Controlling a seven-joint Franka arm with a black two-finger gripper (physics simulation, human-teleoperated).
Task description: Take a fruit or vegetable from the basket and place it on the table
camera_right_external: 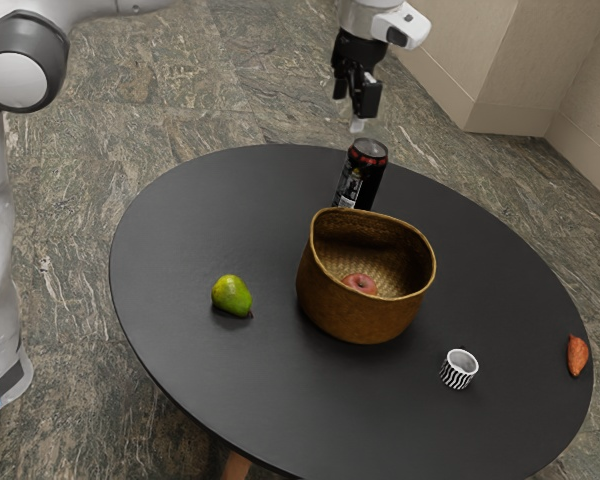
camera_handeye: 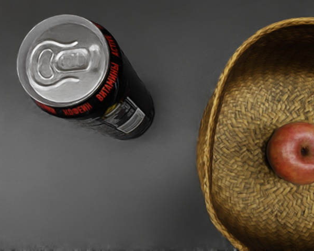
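At the exterior view's top, right of centre, the gripper [camera_right_external: 348,108] hangs empty, fingers apart, above the can [camera_right_external: 361,174]. Near mid-frame, the apple [camera_right_external: 360,284] sits inside the basket [camera_right_external: 356,319]; grasping, lifting and placing it on the table [camera_right_external: 195,369] seem all left.

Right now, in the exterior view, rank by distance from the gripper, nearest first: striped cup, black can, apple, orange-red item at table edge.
1. Black can: just below the gripper, behind the basket.
2. Apple: inside the basket.
3. Striped cup: toward the exterior view's right.
4. Orange-red item: far right edge.
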